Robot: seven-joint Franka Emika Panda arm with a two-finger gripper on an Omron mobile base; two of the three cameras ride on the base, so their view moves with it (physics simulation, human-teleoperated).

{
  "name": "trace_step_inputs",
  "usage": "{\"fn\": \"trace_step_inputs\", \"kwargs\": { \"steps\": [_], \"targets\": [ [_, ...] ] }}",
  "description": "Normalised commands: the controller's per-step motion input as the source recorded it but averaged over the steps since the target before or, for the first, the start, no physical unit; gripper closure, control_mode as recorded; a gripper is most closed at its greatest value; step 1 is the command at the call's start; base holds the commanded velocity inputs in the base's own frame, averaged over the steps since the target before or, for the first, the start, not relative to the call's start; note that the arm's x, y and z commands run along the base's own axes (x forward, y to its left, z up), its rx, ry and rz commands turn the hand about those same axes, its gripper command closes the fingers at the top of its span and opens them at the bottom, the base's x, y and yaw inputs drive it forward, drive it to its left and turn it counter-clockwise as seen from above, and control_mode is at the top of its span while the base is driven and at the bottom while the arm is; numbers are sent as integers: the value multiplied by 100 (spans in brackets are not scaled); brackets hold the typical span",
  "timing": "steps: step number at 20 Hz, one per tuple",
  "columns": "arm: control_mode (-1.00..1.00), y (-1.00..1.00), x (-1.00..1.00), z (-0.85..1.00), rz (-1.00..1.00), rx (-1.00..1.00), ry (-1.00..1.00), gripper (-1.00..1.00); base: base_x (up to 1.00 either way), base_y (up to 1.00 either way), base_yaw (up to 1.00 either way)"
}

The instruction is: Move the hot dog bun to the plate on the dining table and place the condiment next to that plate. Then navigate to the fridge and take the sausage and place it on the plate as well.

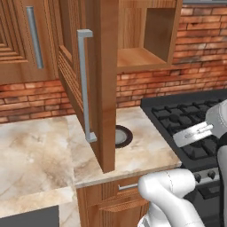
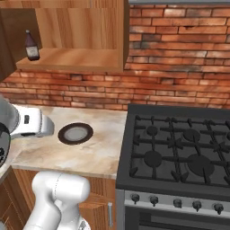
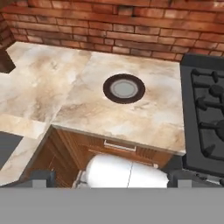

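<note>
Gripper point(image 3: 111, 180) is fully open, nothing btwn the tips, holding nothing; the two dark fingertips point(image 3: 41, 177) sit wide apart at the bottom of the hand view, looking down on the counter point(image 3: 83, 109) from above its front edge. Condiment point(image 2: 31, 45) stands upright on the open cabinet shelf point(image 2: 76, 59), at the shelf's left end, back from the front edge and well above the counter. It's stored there, so prob the arm has to reach up and in for it. Cabinet door point(image 1: 104, 88) is swung open toward the robot, long grey handle point(image 1: 84, 84) facing out, which leaves the shelf reachable. It also juts over the counter and could block a reach from the left side. On the counter, round dark-rimmed disc point(image 3: 124, 88) w/ a pale grey centre lies flat, roughly mid-depth and nearer the stove-side edge. Can't tell if it's a plate; it's on the kitchen counter, not a dining table, so not treating it as the target. Stove point(image 2: 179, 152) butts against the counter's right edge, burners bare. Brick wall point(image 2: 170, 67) runs behind both. Judgement: early stage, nothing grasped yet. The wide-open fingers fit a pre-grasp. Next move likely needs the hand raised and turned toward the shelf, since it points down at the counter now. Risk: tall narrow bottle tips easily if nudged at the neck.
</note>
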Motion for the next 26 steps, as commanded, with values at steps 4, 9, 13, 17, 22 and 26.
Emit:
{"fn": "trace_step_inputs", "kwargs": {
  "steps": [4,9,13,17,22,26],
  "targets": [
    [-100,29,62,55,29,18,-18,-100,0,0,0],
    [-100,72,68,37,13,6,-8,-100,0,0,0],
    [-100,59,76,31,6,2,0,-100,0,0,0],
    [-100,32,76,43,5,10,0,-100,0,0,0],
    [-100,23,73,49,6,13,0,-100,0,0,0],
    [-100,29,80,42,7,7,0,-100,0,0,0]
  ]
}}
